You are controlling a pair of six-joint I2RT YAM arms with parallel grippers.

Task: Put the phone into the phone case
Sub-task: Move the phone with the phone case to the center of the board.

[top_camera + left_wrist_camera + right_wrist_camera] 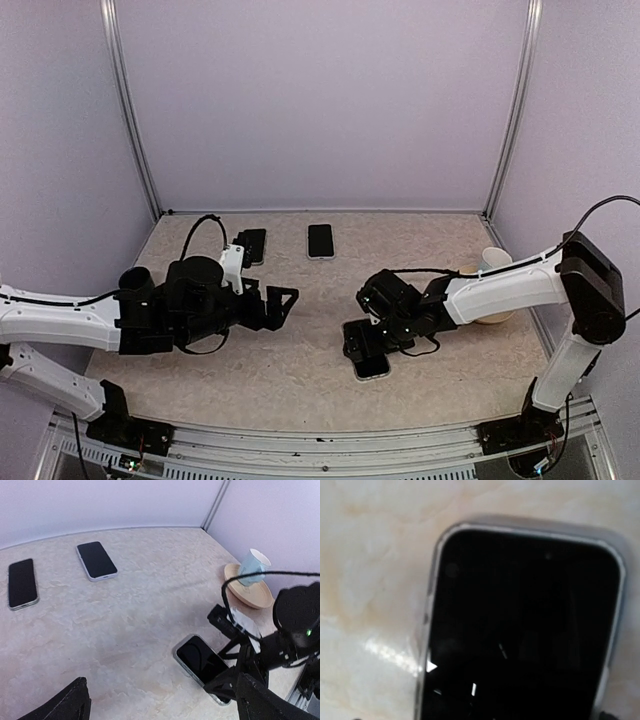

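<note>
Phone (520,630) in case (618,567) — right fingers (355,340) wide apart above

Black phone (520,630) in pale case (619,620), close-up

The beige marbled table (300,380) carries a white-edged phone (320,240) at 12 o'clock, a dark phone (253,245) at 11 o'clock, a wooden plate (257,599) at 3 o'clock and a cased phone (372,368) at 5 o'clock.
</note>
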